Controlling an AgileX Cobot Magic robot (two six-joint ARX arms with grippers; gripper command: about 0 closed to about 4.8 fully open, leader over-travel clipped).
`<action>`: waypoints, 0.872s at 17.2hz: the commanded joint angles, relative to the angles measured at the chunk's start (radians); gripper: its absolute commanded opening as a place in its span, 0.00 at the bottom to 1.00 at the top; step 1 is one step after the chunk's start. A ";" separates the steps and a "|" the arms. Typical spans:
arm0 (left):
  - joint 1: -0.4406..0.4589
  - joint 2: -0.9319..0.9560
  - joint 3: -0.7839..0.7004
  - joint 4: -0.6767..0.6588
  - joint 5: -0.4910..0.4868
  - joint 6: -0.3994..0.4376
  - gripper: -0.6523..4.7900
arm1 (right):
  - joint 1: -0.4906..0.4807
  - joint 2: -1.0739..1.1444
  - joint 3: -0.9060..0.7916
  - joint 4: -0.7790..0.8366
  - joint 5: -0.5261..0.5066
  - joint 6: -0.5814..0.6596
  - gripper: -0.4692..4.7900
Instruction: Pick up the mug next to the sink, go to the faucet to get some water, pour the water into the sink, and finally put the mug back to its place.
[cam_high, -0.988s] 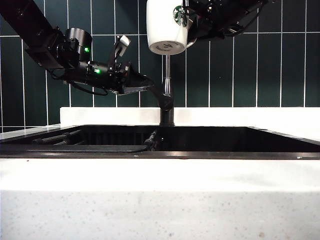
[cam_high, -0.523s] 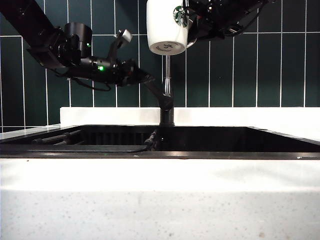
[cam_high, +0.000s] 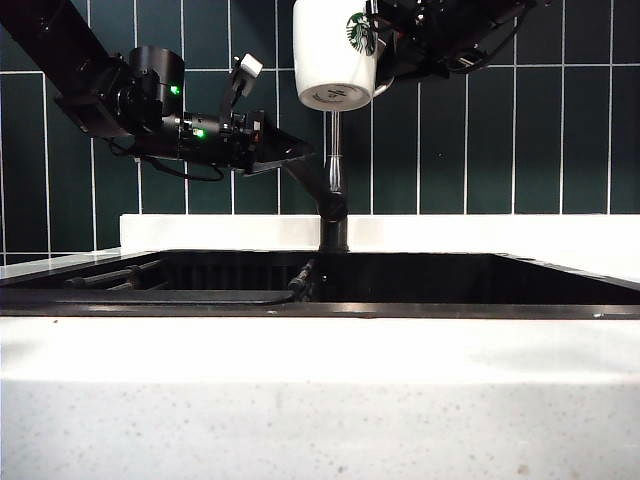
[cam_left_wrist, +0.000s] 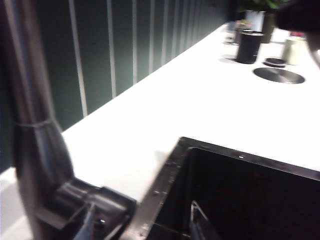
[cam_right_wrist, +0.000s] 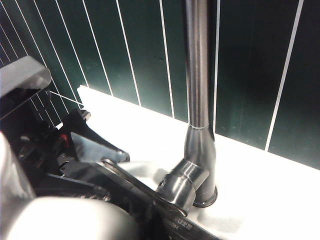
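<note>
A: Start with the big things. What fills the exterior view?

B: The white speckled counter runs across the front, with the black sink set in it and dark green tiles on the wall behind. From the basin's centre, the faucet stands at twelve o'clock, at the back rim, its straight pipe rising up behind the mug.

A: And the arms?

B: The left arm comes in from ten o'clock of the faucet. Its left gripper sits at the angled lever handle, which slopes up from the faucet body toward nine or ten o'clock. The right wrist view shows the lever between that gripper's dark fingers, which stand spread on either side of it. Whether they press on it I cannot tell.

A: Where is the mug?

B: The mug hangs directly above the faucet pipe at twelve o'clock, upright, its base showing from below and the green logo facing the exterior camera. The right gripper is at three o'clock of the mug, closed on it at the handle side, near the picture's top edge.

A: Anything smaller?

B: In the left wrist view, a dark cup and a round disc sit far along the counter.
</note>
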 joint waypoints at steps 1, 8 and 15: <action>-0.004 -0.006 0.002 0.001 0.038 -0.004 0.55 | 0.000 -0.014 0.012 0.048 -0.009 0.015 0.11; -0.004 -0.006 0.001 0.002 -0.024 0.003 0.56 | 0.000 -0.014 0.011 0.040 -0.009 0.015 0.11; -0.004 -0.006 0.001 -0.003 -0.188 0.066 0.56 | 0.000 -0.014 0.011 0.040 -0.010 0.015 0.11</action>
